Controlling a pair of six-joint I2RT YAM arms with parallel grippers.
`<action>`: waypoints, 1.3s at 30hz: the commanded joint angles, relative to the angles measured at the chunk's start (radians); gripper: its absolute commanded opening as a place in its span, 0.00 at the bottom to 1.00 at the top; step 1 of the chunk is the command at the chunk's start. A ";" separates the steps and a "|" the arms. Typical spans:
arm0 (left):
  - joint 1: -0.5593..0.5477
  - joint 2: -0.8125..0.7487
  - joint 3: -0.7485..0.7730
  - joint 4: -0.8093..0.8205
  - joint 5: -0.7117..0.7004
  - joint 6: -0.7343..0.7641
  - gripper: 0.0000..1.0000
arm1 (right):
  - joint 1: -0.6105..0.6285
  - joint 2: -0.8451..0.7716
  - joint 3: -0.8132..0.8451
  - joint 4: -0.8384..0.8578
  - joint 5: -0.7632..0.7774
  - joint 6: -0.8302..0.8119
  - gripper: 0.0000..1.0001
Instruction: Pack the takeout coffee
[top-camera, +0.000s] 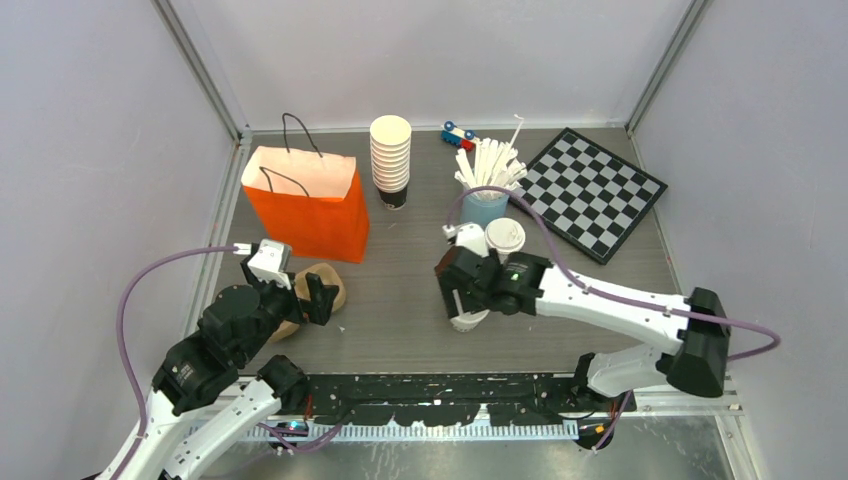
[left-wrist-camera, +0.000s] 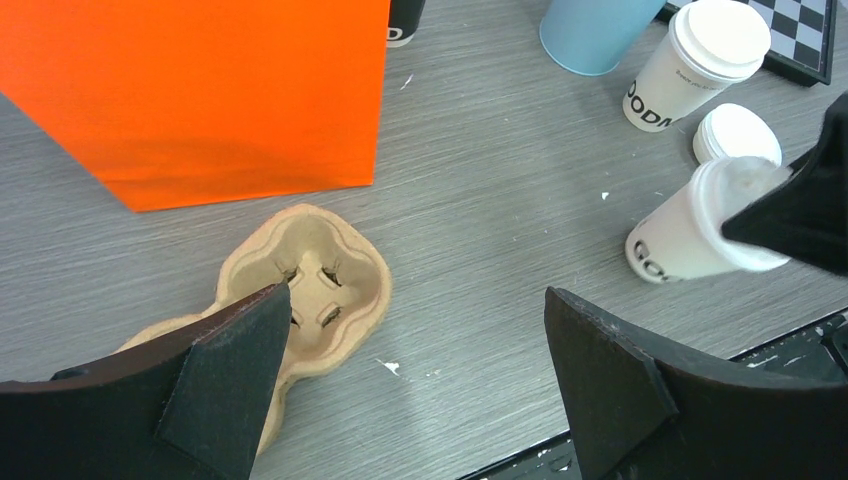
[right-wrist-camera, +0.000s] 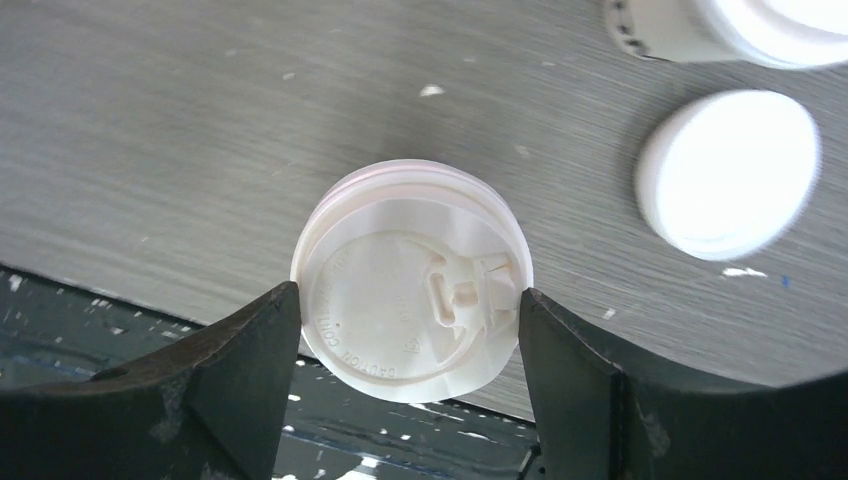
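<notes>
On a grey tabletop (top-camera: 400, 300) seen from above, the right gripper (top-camera: 468, 305) clasps a takeout coffee cup (top-camera: 468, 322) well to the right of an orange paper bag (top-camera: 305, 200) and nearer the arms' bases than the bag. A second takeout coffee cup (top-camera: 505, 238) stands upright farther right of the bag, with a round white lid (top-camera: 470, 238) just beside it. The left gripper (top-camera: 300, 298), spread wide and holding nothing, hangs over a brown pulp cup carrier (top-camera: 312, 285) just in front of the bag. A stack of cream cups (top-camera: 390, 150) rises just right of the bag's far corner.

From the left wrist, the left gripper (left-wrist-camera: 415, 300) frames the cup carrier (left-wrist-camera: 310, 280), which lies just below the orange paper bag (left-wrist-camera: 200, 90). Far right of the bag, the takeout coffee cup (left-wrist-camera: 685, 240) leans under a black finger. The second takeout coffee cup (left-wrist-camera: 695, 60) and the round white lid (left-wrist-camera: 738, 135) sit just beyond it.

From the right wrist, the right gripper (right-wrist-camera: 410, 300) presses both fingers against the sip lid of the takeout coffee cup (right-wrist-camera: 400, 270). Whether the cup is off the tabletop (right-wrist-camera: 150, 120) cannot be told. The round white lid (right-wrist-camera: 728, 170) lies near it, apart, and the second takeout coffee cup (right-wrist-camera: 700, 25) shows at the frame's edge.
</notes>
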 joint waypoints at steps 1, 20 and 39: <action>0.002 0.006 0.001 0.008 -0.009 0.006 1.00 | -0.104 -0.124 -0.067 -0.045 0.004 0.036 0.77; 0.002 0.024 0.000 0.008 -0.002 0.005 1.00 | -0.499 -0.279 0.027 -0.209 -0.016 -0.109 0.80; 0.001 0.016 -0.002 0.008 0.026 0.005 1.00 | -1.101 -0.188 -0.032 -0.077 -0.180 -0.302 0.81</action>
